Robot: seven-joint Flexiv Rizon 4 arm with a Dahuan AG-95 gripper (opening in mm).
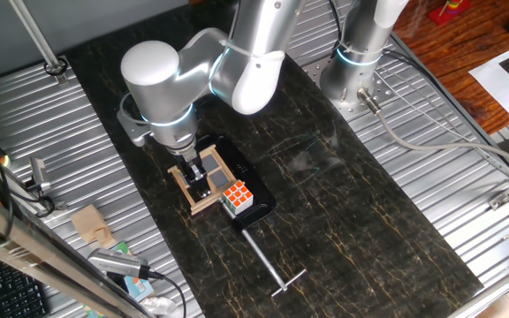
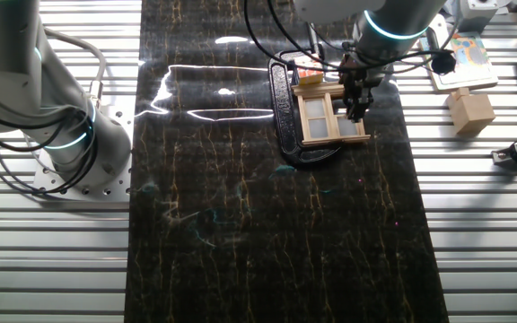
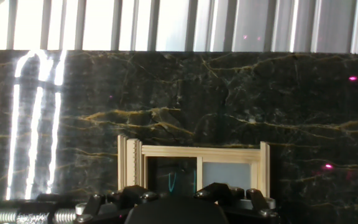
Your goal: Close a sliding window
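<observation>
The sliding window [image 1: 208, 183] is a small tan wood frame with cross bars, on a black base [image 1: 256, 201]. It also shows in the other fixed view [image 2: 328, 117] and low in the hand view [image 3: 197, 163], with one dark pane and one pale pane. My gripper [image 1: 198, 181] points down onto the window's middle; in the other fixed view the gripper [image 2: 358, 106] is at the window's right part. The fingers look narrow and together, holding nothing. In the hand view only the finger knuckles [image 3: 135, 194] show at the bottom edge.
A multicoloured Rubik's cube [image 1: 237, 198] sits against the window on the black base. A metal T-handle [image 1: 270, 263] sticks out towards the table front. A wood block [image 2: 470, 111], cables and my own arm's base [image 2: 79, 144] stand beside the dark mat.
</observation>
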